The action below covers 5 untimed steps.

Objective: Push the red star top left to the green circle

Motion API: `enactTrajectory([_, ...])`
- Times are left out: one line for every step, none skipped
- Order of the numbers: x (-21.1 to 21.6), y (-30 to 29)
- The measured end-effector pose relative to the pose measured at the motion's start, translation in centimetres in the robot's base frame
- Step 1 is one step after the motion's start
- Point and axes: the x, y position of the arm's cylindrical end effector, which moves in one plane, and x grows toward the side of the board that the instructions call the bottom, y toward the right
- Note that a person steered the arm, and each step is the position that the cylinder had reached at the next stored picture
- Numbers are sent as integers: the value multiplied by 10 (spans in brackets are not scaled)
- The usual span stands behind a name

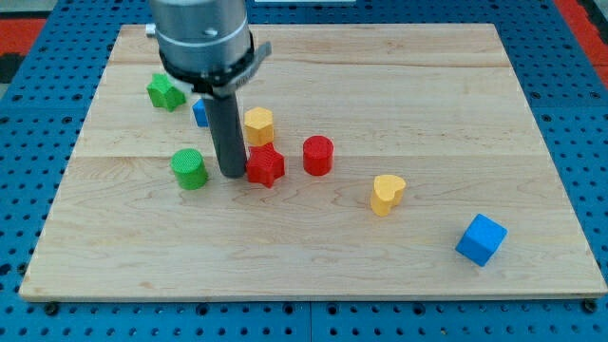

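Tip (232,175) on desk (427,85), touching red star (266,166) left side, green circle (189,169) beside; toward desk's left edge. Pincer: none visible, state undeterminable.

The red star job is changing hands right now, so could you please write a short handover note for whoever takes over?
My tip is down on the board, between the green circle and the red star, close against the star's left side.
The star lies to the right of the circle, level with it.
Done: nothing that shows; the star is not at the circle's top left.
Left: bring the tip round the star, then push it up and leftward past the circle.
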Motion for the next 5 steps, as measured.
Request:
enactTrajectory([44,14])
enactTrajectory([49,73])
enactTrajectory([20,81])
enactTrajectory([0,69])
enactTrajectory([-23,-7])
